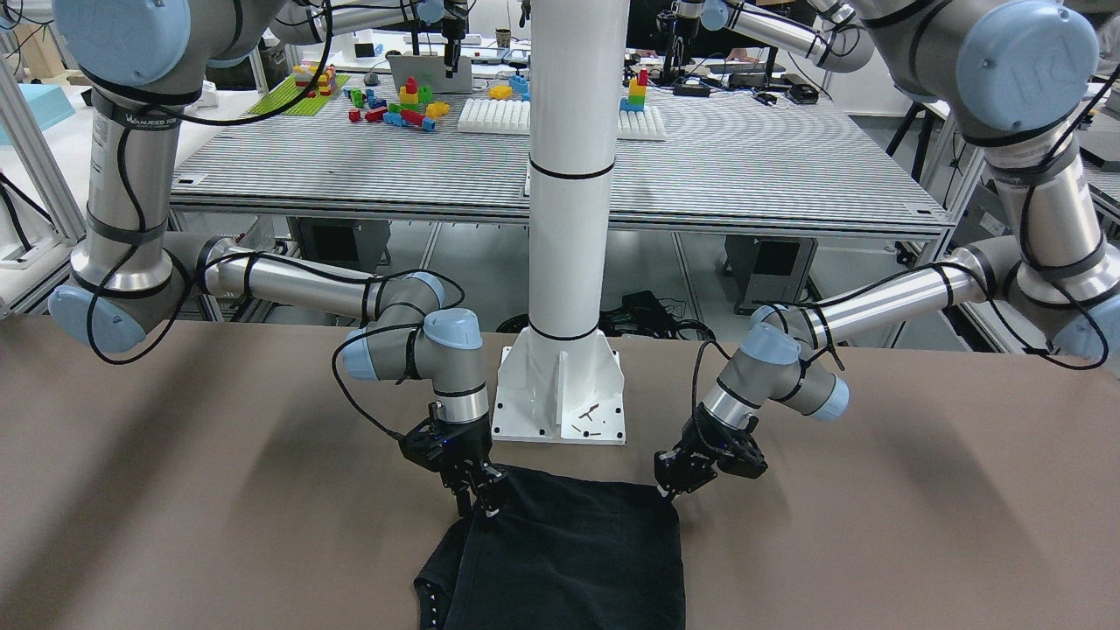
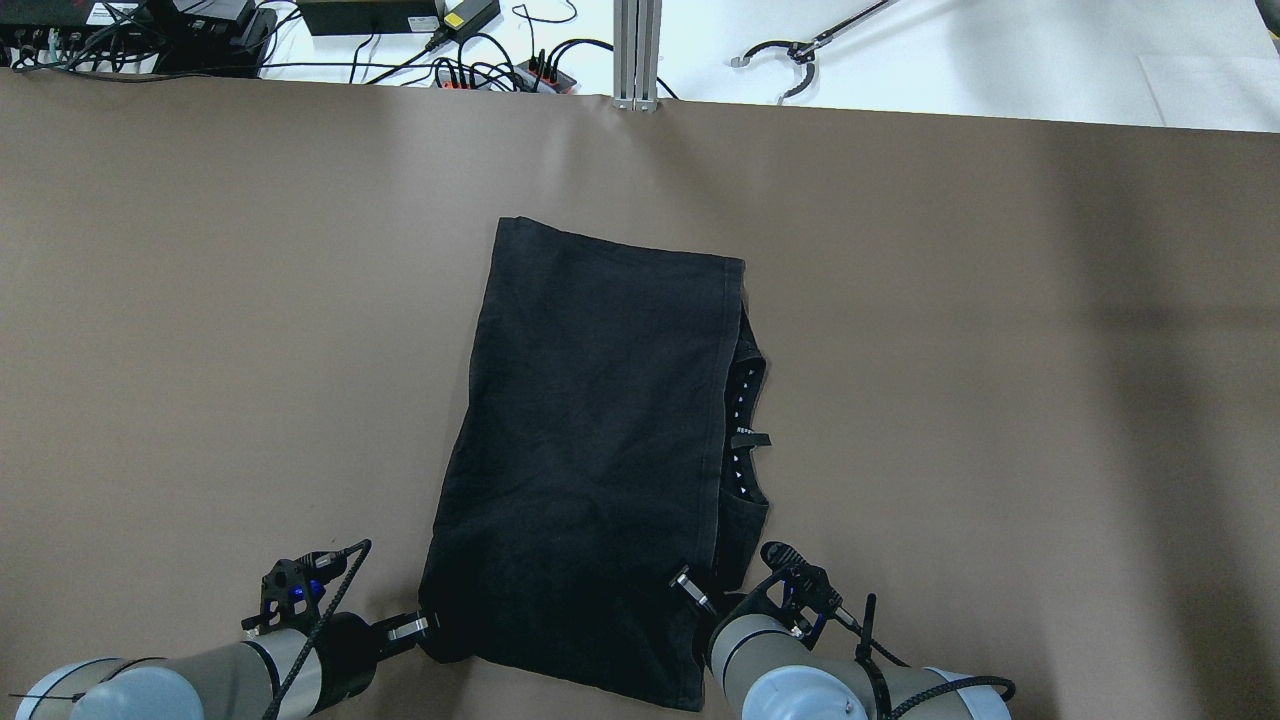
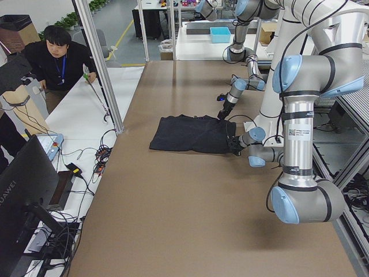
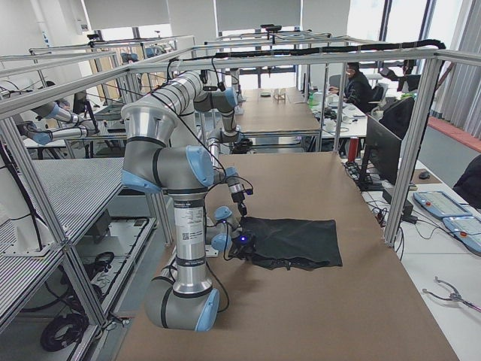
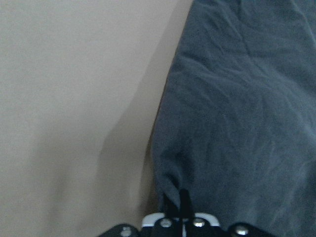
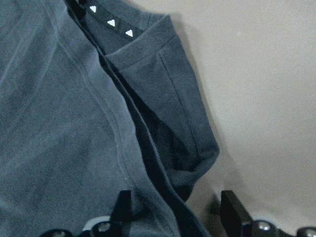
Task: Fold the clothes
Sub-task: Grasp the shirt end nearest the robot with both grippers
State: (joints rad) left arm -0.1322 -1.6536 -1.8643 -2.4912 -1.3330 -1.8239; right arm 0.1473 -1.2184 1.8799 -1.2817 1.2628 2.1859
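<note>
— At worktop edge nearest robot, just fwd of white pillar base: clothes, one black piece, lying flat, long axis running away from robot. Near hem sits close to both wrists.
— Layers?
— Top layer folded over; its hemmed edge runs lengthwise along robot's R side. Past that edge a lower layer sticks out w/ neck tape, row of white triangles on it.
— L arm?
— left gripper low at near-L corner of clothes. Wrist cam: jaws closed together, fabric bunched into them and pinched.
— R arm?
— right gripper at near-R side, over the fold edge. Wrist cam: jaws spread wide, one finger above top layer, other above bare worktop beside lower layer's corner. Nothing gripped. Whether tips touch fabric, can't tell.
— Containers?
— One: light-blue tub on far bench, seen from left-side cam. Contents: can't tell, too small.
— Else?
— Bench behind robot w/ coloured toy bricks scattered on it. Operator in black, standing at worktop's far long side, head down.
</note>
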